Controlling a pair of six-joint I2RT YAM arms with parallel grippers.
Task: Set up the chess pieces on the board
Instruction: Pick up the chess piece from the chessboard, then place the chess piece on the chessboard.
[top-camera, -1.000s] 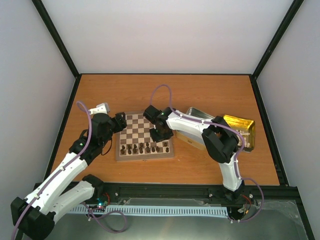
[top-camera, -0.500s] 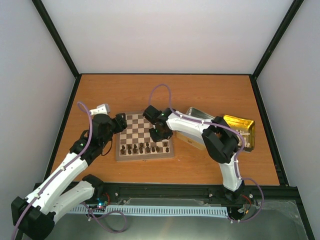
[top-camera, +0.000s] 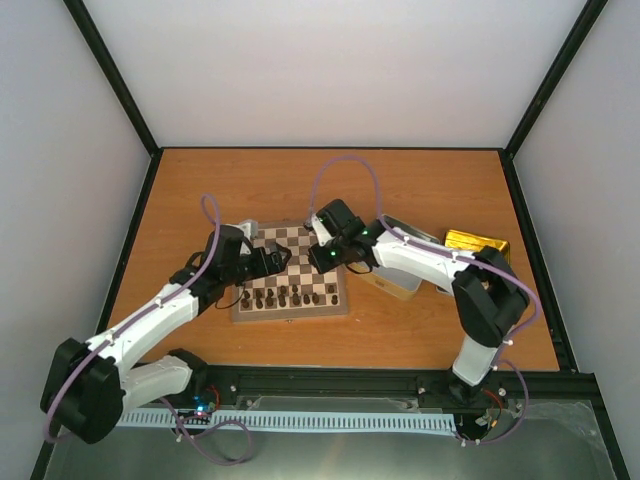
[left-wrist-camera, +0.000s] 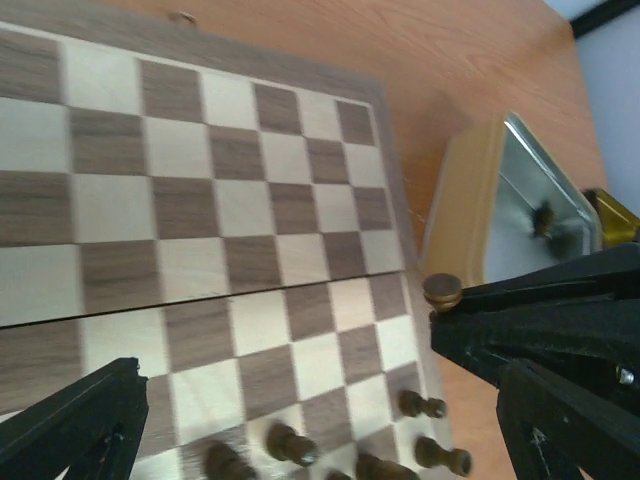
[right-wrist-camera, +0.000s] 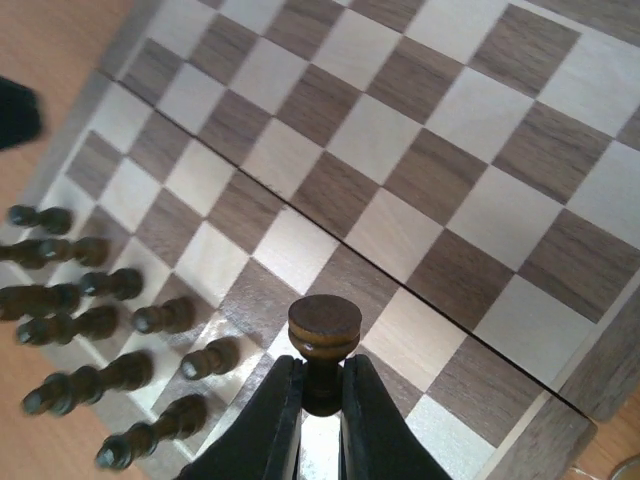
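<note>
Over the board (top-camera: 300, 268) | right gripper (right-wrist-camera: 322, 382) clamped on dark chess piece (right-wrist-camera: 325, 326) | left gripper (left-wrist-camera: 285, 360) spread wide

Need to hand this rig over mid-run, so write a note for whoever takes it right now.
Left end effector: open, empty, over the left side of the chessboard.
Right end effector: shut on a dark chess piece, above the board's right half.
Done: dark pieces stand in the two near rows.
Left: set down the held piece; the board's far rows are bare. The silver tin and gold tin lie right of the board.
</note>
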